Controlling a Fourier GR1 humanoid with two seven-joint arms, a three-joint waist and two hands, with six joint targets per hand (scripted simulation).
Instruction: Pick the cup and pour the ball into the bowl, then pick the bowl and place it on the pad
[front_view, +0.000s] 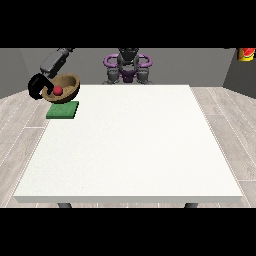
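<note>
**Bowl held above pad, ball inside**

Worktop (130, 150): one, large, white. It is seen carrying one green pad (63, 110) near its far corner at the view's left.

Bowl (64, 87): one, brown, wood-look. It is held tilted just above the pad, apparently not yet resting on it. It is judged stiff and fairly light, with a smooth rounded wall that could slip; the rim is the sensible place to be taken hold of.

Robot hand at the view's left (36, 86): one seen, black, curled round the bowl's rim on the side away from the robot's body. The other robot hand is not seen anywhere.

Ball (58, 90): one, red, small, lying inside the bowl. It is judged light and free to roll, so the bowl should be kept level when lowered.

A red and yellow cup can be partly made out at the view's top right edge.
</note>
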